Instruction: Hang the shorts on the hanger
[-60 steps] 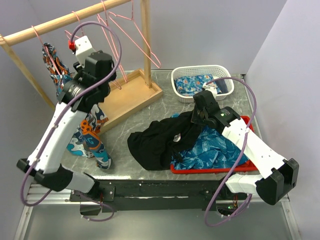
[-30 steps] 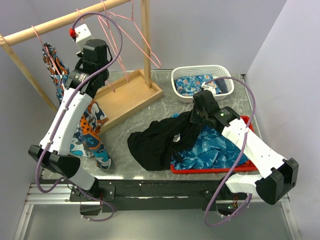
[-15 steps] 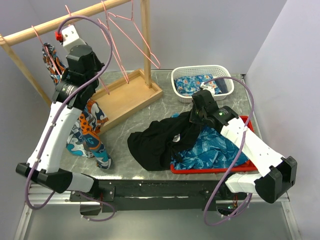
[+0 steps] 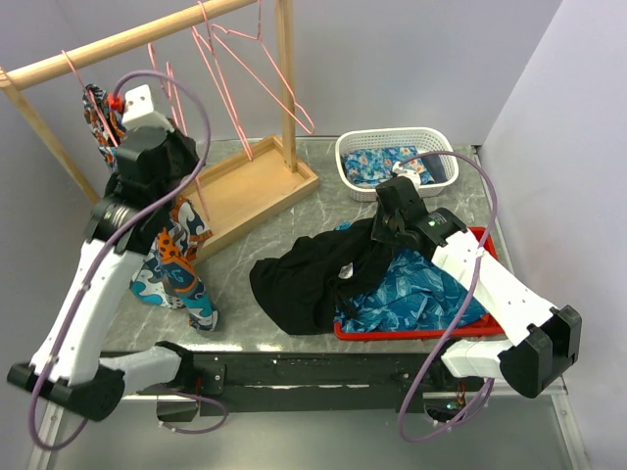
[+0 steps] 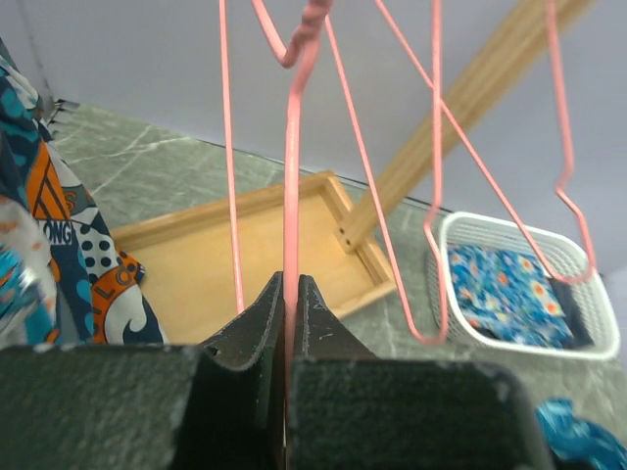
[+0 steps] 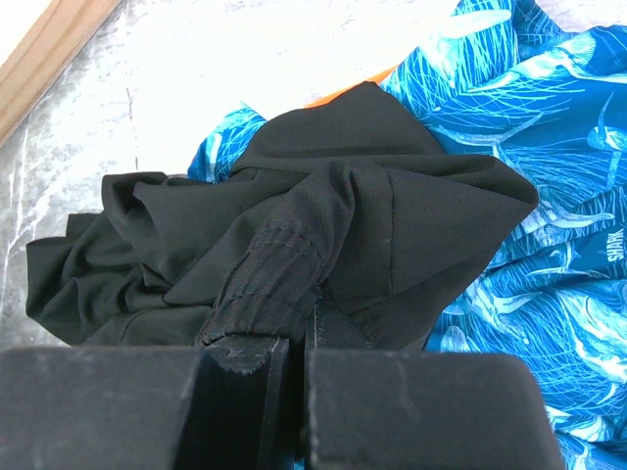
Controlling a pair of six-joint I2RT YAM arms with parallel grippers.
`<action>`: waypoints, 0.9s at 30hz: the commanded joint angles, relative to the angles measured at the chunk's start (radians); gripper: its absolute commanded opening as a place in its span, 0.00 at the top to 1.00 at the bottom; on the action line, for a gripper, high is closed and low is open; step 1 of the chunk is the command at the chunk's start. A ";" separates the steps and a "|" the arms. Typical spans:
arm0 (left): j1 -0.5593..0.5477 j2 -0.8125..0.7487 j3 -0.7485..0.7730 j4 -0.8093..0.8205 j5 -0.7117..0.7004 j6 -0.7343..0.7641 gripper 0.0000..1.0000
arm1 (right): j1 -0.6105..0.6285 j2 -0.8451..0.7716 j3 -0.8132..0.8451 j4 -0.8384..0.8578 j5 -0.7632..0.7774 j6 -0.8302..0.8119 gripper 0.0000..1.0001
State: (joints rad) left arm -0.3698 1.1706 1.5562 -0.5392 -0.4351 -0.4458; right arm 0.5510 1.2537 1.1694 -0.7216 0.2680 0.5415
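The black shorts lie crumpled on the table, partly over the red tray. My right gripper is shut on a stitched hem of the shorts, and the fabric bunches up right at the right gripper. My left gripper is up by the wooden rail, left of the rack's post. In the wrist view the left gripper is shut on the straight pink wire of a hanger. That hanger shows as thin pink wire above the left wrist.
Two more pink hangers hang from the wooden rail over the rack's wooden base. An orange-and-blue garment hangs at the left. A white basket holds blue cloth. Blue patterned cloth fills the red tray.
My left gripper has closed on the pink hanger. The right arm and the shorts have stayed put.
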 commanded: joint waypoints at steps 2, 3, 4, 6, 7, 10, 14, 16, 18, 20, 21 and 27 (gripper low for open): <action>0.000 -0.130 -0.047 -0.024 0.120 0.019 0.99 | 0.000 -0.011 -0.014 0.036 0.019 0.000 1.00; 0.000 -0.161 -0.056 -0.033 0.143 0.022 0.99 | -0.002 -0.011 -0.016 0.034 0.019 0.000 1.00; 0.000 -0.179 -0.065 -0.038 0.156 0.024 0.99 | -0.002 -0.014 -0.016 0.031 0.020 0.000 1.00; 0.000 -0.224 -0.079 -0.068 0.173 0.032 0.99 | 0.000 -0.016 -0.014 0.030 0.025 0.000 1.00; 0.000 -0.238 -0.081 -0.076 0.194 0.036 0.99 | 0.000 -0.016 -0.011 0.027 0.025 0.000 1.00; 0.000 -0.288 -0.082 -0.110 0.246 0.048 0.99 | 0.000 -0.016 -0.005 0.021 0.027 -0.002 1.00; 0.000 -0.342 -0.068 -0.136 0.341 0.065 0.99 | 0.000 -0.016 0.003 0.010 0.039 -0.003 1.00; 0.000 -0.354 -0.058 -0.149 0.377 0.073 0.99 | 0.000 -0.019 0.004 0.005 0.040 -0.002 1.00; -0.001 -0.385 -0.062 -0.140 0.421 0.071 0.99 | 0.000 -0.023 0.004 0.004 0.045 0.002 1.00; -0.018 -0.411 -0.070 -0.122 0.471 0.073 0.99 | 0.000 -0.027 0.003 -0.001 0.046 0.000 1.00; -0.040 -0.417 -0.068 -0.119 0.484 0.078 0.99 | -0.002 -0.027 0.001 -0.005 0.048 0.002 1.00; -0.231 -0.407 -0.025 -0.137 0.554 0.125 0.99 | 0.000 -0.040 0.006 -0.035 0.080 -0.002 1.00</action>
State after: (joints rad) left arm -0.4896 0.7498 1.4860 -0.6994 0.0200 -0.3740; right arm 0.5510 1.2507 1.1545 -0.7364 0.3035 0.5415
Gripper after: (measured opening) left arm 0.045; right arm 0.030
